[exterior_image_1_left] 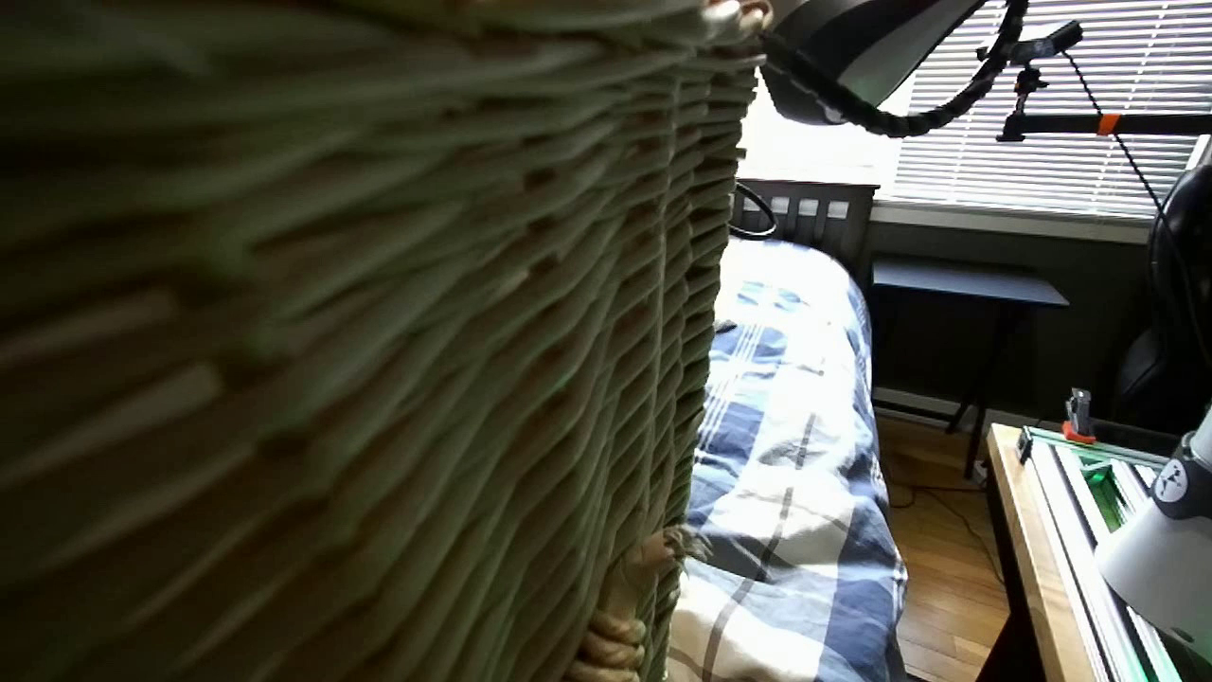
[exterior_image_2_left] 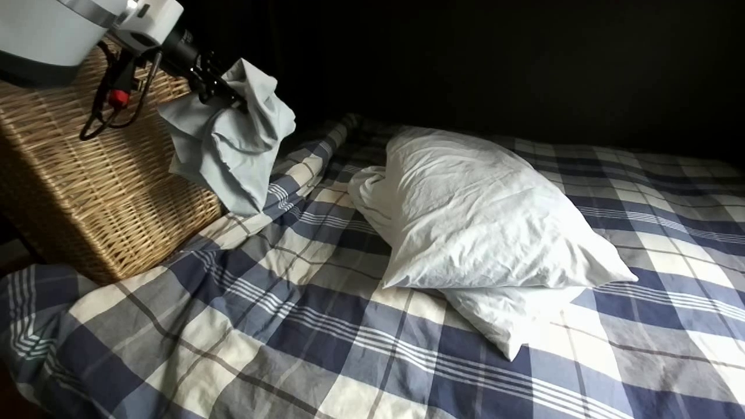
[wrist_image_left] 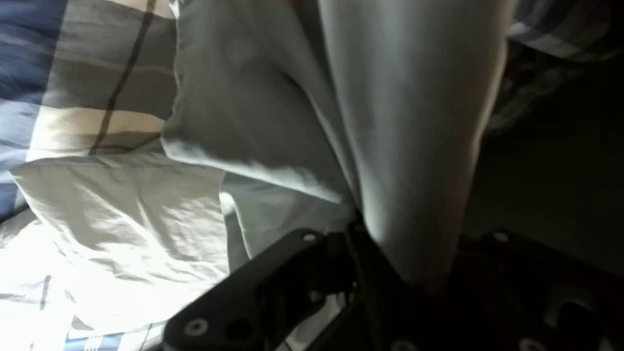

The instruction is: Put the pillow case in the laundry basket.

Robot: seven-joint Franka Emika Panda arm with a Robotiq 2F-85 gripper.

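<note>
The basket (exterior_image_2_left: 134, 192) stands tilted beside the gripper (exterior_image_2_left: 240, 106) and hanging pillow case (exterior_image_2_left: 236, 157), blocking that side; whether pillow case and basket touch is unclear. Between pillow case and pillows (exterior_image_2_left: 483, 215), bare bedspread (exterior_image_2_left: 314, 244) leaves room to pass; air above the pillows is open.

You are viewing a pale grey pillow case (exterior_image_2_left: 233, 157). Your gripper (exterior_image_2_left: 240, 105) is showing black, and the arm (exterior_image_2_left: 46, 35) is presenting white and grey, with a red fitting (exterior_image_2_left: 119, 98). In an exterior view, the laundry basket (exterior_image_2_left: 116, 189) is displaying golden-brown wickerwork. On the bedspread (exterior_image_2_left: 349, 349), you are observing a plaid of navy blue, grey and cream, with fine white stripes. The pillows (exterior_image_2_left: 477, 221) are appearing white. You are noting white blinds (exterior_image_1_left: 1042, 170) and a dark grey headboard (exterior_image_1_left: 857, 223).
</note>
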